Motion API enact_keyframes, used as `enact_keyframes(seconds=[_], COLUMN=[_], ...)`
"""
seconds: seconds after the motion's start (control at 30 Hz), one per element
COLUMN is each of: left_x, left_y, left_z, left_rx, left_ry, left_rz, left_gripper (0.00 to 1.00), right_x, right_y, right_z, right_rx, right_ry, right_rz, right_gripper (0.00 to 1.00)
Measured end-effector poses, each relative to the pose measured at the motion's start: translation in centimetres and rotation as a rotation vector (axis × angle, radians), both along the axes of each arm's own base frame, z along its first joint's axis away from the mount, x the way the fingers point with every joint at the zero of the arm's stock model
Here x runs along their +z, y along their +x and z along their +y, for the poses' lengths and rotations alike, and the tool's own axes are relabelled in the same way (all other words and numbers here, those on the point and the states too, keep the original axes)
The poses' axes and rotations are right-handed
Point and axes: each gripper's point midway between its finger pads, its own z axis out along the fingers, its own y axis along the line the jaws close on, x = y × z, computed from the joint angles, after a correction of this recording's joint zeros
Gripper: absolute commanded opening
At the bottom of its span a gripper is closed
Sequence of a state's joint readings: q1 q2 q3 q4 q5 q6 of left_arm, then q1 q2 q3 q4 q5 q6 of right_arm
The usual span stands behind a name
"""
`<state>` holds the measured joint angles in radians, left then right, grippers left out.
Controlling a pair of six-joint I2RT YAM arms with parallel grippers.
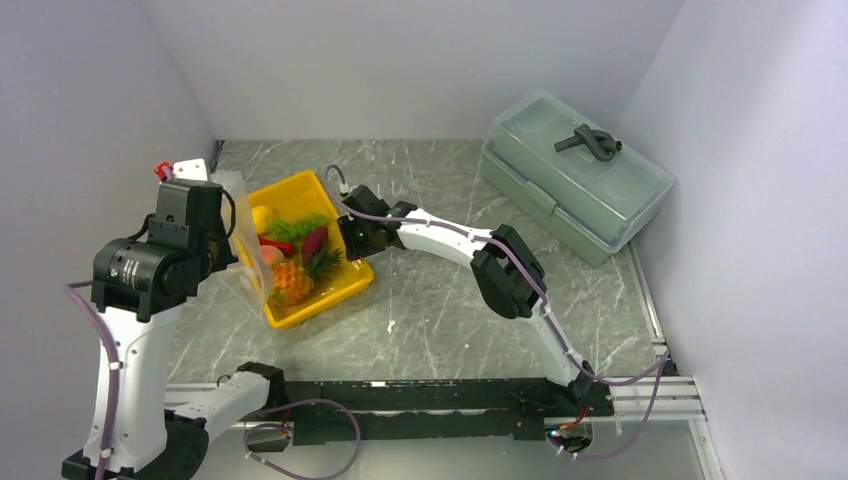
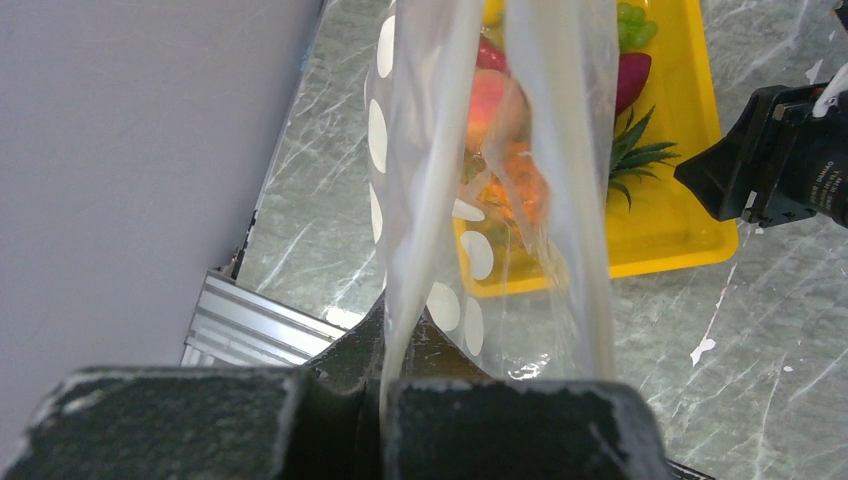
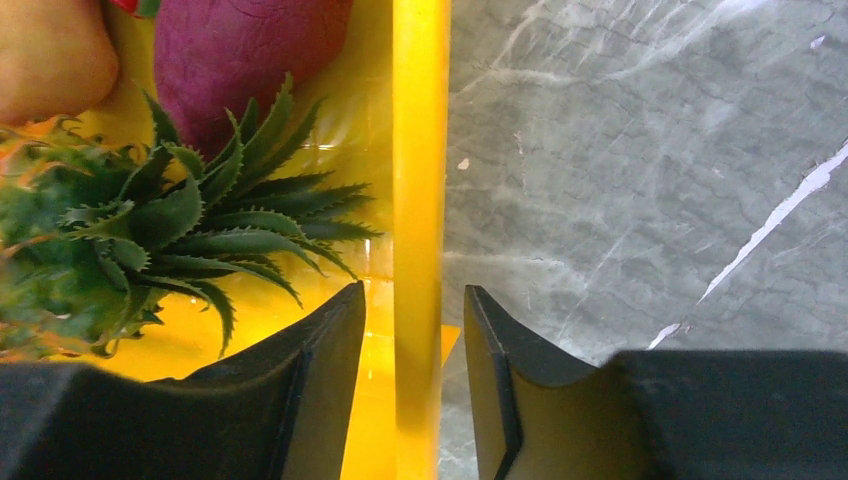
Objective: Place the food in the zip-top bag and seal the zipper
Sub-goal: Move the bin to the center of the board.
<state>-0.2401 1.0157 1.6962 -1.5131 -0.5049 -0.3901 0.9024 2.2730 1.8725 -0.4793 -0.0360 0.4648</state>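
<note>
**Top external view: one grip made, one not closed**

From above, we see the clear soft plastic zip-top bag printed with white round dots point(image 1: 240, 255) held up off the table at the left side of the yellow rectangular plastic tray point(image 1: 330, 298), overlapping its left edge. The food lies in the tray, not in the bag: the orange toy pineapple with its green crown point(image 1: 292, 281), the yellow lemon point(image 1: 263, 218), the green grape bunch point(image 1: 298, 228), the red chili pepper point(image 1: 279, 246), the orange round fruit point(image 1: 270, 257) and a dark purple-red piece point(image 1: 314, 242). The big grey-green lidded plastic box point(image 1: 575, 178) stands well apart, at the far right by the wall.

In the left wrist view, the left gripper point(image 2: 385, 398) is fully closed, pinching the bag's edge between its fingers. The thin whitish translucent zipper point(image 2: 425, 180) runs away from the fingers as two bands that stand apart, and we see some of the food through the plastic between them.

In the right wrist view, the right gripper point(image 3: 414, 298) is partly open, with one finger inside the tray and one outside, so the tray's right wall stands between them. We see a narrow gap on each side of the wall, and the gripper has hold of nothing. The pineapple's crown lies just beside the inner finger point(image 3: 320, 375).
</note>
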Motion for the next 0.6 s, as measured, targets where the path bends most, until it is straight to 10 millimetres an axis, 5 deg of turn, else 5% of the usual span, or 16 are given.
enact_keyframes(seconds=[0.3, 0.6], left_x=[0.1, 0.0], left_y=[-0.3, -0.3], left_z=[0.1, 0.1], left_rx=[0.000, -0.001], left_ry=[-0.002, -0.001], left_rz=[-0.009, -0.003], left_gripper=[0.00, 0.00], right_x=[-0.6, -0.6], right_y=[0.5, 0.1], right_z=[-0.6, -2.4], right_rx=[-0.019, -0.044], right_ry=[-0.045, -0.066], right_rz=[-0.029, -0.064], right_gripper=[0.00, 0.00])
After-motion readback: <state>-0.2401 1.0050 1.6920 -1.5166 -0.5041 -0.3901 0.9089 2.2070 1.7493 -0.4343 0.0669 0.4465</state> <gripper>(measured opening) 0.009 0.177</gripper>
